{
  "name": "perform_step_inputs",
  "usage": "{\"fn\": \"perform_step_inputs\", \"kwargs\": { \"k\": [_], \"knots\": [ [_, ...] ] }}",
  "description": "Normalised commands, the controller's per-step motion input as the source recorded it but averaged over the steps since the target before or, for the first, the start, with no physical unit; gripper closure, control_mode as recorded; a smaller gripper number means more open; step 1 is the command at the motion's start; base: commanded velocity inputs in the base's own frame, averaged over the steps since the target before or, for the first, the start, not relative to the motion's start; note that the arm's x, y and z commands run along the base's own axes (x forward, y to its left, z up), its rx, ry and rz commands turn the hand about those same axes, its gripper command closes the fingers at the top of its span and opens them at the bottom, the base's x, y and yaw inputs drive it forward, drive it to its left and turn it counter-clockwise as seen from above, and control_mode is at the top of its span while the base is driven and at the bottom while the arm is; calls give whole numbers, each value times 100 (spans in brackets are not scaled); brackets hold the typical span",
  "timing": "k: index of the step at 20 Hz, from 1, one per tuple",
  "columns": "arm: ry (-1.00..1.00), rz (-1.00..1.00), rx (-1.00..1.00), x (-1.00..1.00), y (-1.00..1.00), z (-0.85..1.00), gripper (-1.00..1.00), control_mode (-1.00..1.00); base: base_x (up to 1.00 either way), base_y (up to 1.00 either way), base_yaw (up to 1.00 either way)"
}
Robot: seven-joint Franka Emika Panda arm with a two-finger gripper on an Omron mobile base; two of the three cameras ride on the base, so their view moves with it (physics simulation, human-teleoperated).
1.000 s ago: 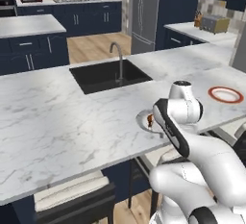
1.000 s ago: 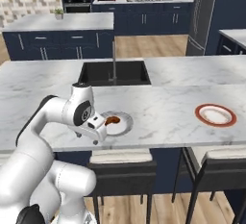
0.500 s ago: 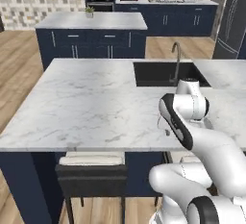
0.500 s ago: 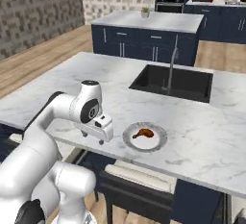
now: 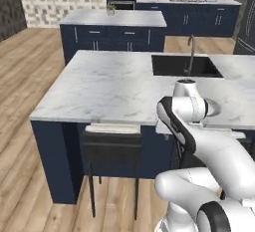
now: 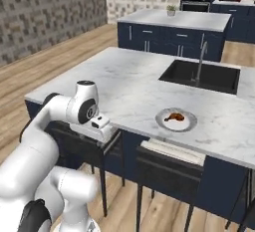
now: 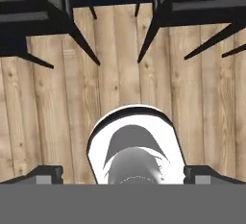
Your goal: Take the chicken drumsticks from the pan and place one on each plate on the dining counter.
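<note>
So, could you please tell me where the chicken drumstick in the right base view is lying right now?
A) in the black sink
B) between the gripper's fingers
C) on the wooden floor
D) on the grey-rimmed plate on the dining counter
D: the chicken drumstick lies on the grey-rimmed plate, which sits on the dining counter in front of the sink.
</note>
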Motion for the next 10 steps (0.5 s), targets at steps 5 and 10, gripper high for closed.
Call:
{"fn": "perform_step_inputs", "kwargs": {
  "k": [5,10],
  "knots": [
    [0,0,0,0,0,0,-100,100,3,100,0],
    [0,0,0,0,0,0,-100,100,29,100,-4]
  ]
}}
